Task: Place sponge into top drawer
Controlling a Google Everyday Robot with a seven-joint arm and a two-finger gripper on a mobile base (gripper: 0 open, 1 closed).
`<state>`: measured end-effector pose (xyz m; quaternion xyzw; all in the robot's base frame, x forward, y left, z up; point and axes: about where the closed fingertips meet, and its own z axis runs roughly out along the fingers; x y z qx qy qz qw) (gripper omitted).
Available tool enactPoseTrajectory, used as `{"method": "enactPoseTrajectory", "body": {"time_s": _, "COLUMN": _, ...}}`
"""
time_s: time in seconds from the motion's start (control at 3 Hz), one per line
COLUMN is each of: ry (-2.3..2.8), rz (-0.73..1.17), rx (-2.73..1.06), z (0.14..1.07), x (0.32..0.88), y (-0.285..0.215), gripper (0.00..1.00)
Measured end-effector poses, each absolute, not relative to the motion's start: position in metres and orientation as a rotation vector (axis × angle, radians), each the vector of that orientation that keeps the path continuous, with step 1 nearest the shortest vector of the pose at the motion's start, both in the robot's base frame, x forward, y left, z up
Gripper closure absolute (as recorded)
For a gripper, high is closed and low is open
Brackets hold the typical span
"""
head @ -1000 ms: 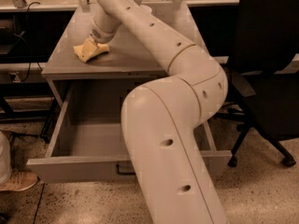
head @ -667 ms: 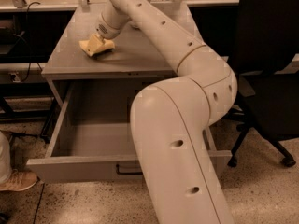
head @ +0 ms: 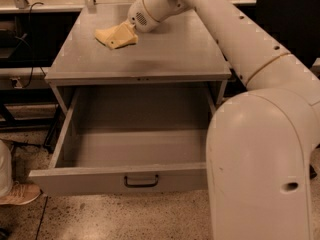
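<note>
Over the table (head: 165,59) above the open top drawer (head: 100,179), the end effector (head: 127,34) holds the sponge (head: 111,35) in the air, likely light and squashy, best pinched across its middle.

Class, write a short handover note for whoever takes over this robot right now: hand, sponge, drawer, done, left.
The hand is over the back left of the grey cabinet top, holding up the small pale yellow sponge.
The wide grey metal top drawer stands pulled open, without the sponge.
Done: drawer open, sponge lifted.
Left: bring the sponge forward, release it in the drawer.
</note>
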<state>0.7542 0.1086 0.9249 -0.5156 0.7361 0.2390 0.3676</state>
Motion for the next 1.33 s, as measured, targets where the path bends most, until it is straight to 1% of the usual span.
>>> {"method": "enactPoseTrajectory", "body": {"time_s": 0.33, "ry": 1.894, "rz": 0.616, "rx": -1.326, "z": 0.924, "x": 0.752, "y": 0.109, "gripper": 1.00}}
{"method": "enactPoseTrajectory", "body": {"time_s": 0.67, "ry": 1.923, "rz": 0.627, "rx": -1.330, "z": 0.915, "x": 0.725, "y": 0.097, "gripper": 1.00}}
{"method": "enactPoseTrajectory", "body": {"time_s": 1.0, "ry": 1.946, "rz": 0.619, "rx": -1.276, "z": 0.928, "x": 0.676, "y": 0.070, "gripper": 1.00}}
{"method": "enactPoseTrajectory", "body": {"time_s": 1.33, "ry": 2.002, "rz": 0.624, "rx": -1.217, "z": 0.918, "x": 0.629, "y": 0.053, "gripper": 1.00}}
